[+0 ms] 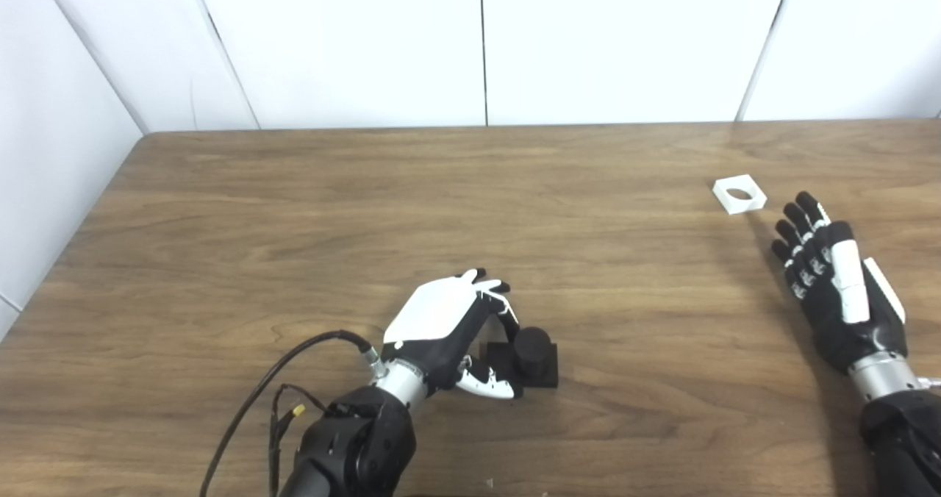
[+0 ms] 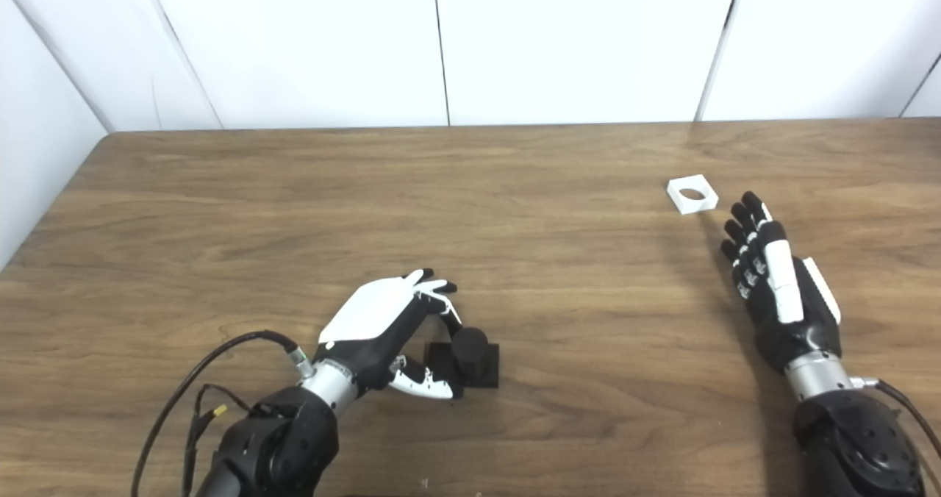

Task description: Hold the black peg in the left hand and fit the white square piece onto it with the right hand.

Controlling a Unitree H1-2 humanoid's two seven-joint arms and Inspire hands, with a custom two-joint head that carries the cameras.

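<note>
The black peg is cupped on the tabletop by the curled left hand, apparently being gripped for steadying, while the white square piece is approached just beyond the empty, outstretched right hand.

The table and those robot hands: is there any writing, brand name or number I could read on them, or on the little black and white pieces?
None: no readable text on the left hand, right hand, black peg, white square piece or table.
</note>
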